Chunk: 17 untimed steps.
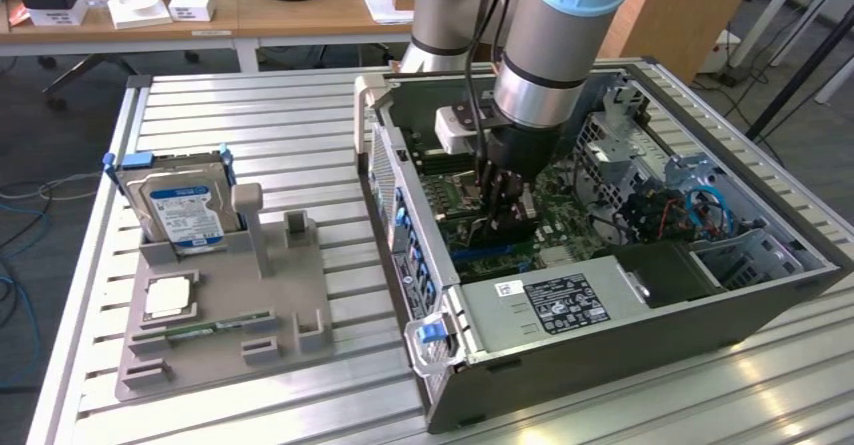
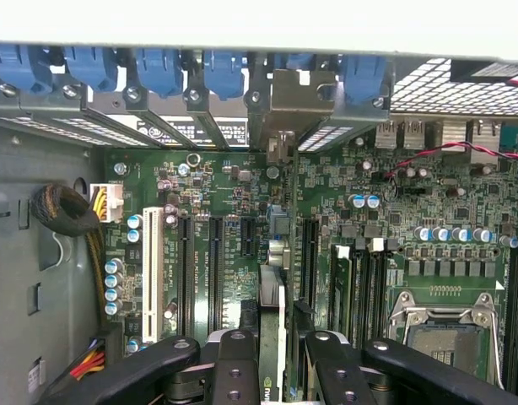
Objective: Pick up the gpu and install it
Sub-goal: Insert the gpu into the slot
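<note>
Wrist view: pincer [image 2: 276, 359] is gripping the gpu [image 2: 274, 287] edge-on, its bracket lining up at 12 o'clock with the rear slot opening. It is hanging upright over the motherboard [image 2: 394, 211] inside the computer case [image 1: 747, 295], seemingly for seating.

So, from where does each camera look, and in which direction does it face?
Exterior view: sits off the arm, above one corner of the slatted metal table, looking down at the open dark grey computer case; the arm and gripper reach into it.
Wrist view: sits on the wrist, looking along the black fingers at the green motherboard; they hold the thin dark gpu card, edge-on.
Shared: the motherboard, the blue slot clips on the case wall, the fingers.
</note>
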Each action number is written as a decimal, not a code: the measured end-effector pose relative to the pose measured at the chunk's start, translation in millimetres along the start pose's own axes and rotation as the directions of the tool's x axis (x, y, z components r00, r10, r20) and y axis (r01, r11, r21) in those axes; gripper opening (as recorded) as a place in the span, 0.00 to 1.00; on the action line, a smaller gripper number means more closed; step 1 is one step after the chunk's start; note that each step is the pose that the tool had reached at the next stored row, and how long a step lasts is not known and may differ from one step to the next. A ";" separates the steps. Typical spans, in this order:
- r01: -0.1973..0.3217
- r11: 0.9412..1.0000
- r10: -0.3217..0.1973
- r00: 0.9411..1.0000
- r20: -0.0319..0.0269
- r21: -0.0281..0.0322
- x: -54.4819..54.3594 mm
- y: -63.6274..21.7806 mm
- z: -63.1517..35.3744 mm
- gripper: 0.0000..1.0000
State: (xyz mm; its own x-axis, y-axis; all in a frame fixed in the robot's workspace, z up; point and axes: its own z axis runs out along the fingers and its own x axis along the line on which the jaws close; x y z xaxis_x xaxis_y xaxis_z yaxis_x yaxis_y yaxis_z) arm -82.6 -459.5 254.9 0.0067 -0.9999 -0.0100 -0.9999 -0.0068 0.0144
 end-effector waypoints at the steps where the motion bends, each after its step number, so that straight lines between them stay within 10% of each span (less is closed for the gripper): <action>1: 0.002 1.000 -0.002 1.000 0.000 0.000 0.0 0.0 0.0 0.26; 17: 0.003 1.000 -0.003 1.000 0.000 0.000 0.0 0.0 1.7 0.26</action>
State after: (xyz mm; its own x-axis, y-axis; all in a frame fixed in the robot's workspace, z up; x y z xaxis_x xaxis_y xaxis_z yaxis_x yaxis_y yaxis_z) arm -82.6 -459.4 253.3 0.0095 -0.9999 -0.0102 -0.9999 -0.0097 0.0142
